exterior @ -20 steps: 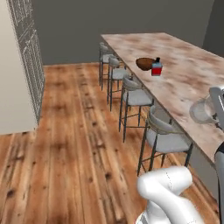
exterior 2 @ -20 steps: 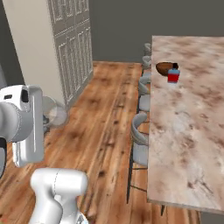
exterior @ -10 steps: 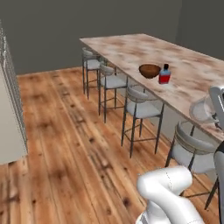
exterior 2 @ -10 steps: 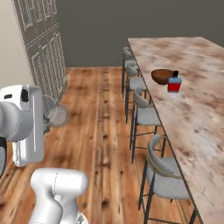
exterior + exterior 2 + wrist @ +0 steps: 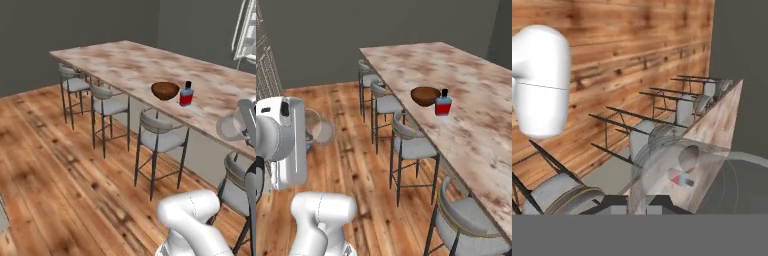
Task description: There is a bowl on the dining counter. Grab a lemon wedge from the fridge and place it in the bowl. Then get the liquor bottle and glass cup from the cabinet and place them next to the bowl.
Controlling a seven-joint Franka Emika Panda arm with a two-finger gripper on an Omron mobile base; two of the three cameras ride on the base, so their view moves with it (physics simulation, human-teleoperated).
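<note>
While riding toward the long beige stone tabletop [image 5: 150, 65] with reddish-brown veining, seen from the left base view: wide dark-brown wooden bowl [image 5: 165, 90] near the stool-side edge, roughly midway along it; small liquor bottle [image 5: 186, 94] with red body, blue top and black cap just beside the bowl, upright. Clear greyish glass tumbler [image 5: 233, 126] carried at the right of the picture, seen against the tabletop's near edge, well apart from bowl and bottle. Row of grey-seated metal stools [image 5: 159, 140] tucked along that edge.

From the right base view: same bowl [image 5: 425, 95] and bottle [image 5: 443, 103] near the stool-side edge; tumbler [image 5: 317, 128] hanging beside the white hand, over wooden floor [image 5: 346, 160], well clear of the tabletop [image 5: 466, 110].

From the hand view: gripper [image 5: 638, 204] pinched narrow on the tumbler's wall [image 5: 662, 165], glass spreading across the lens, bowl and bottle visible through it, blurred. Lemon wedge too small to make out in the bowl.

Likely trouble: thin pinch on one wall, so a slip or tilt under a swing; a low approach could clip the tabletop edge or a stool back; setting down close could topple the bottle.
</note>
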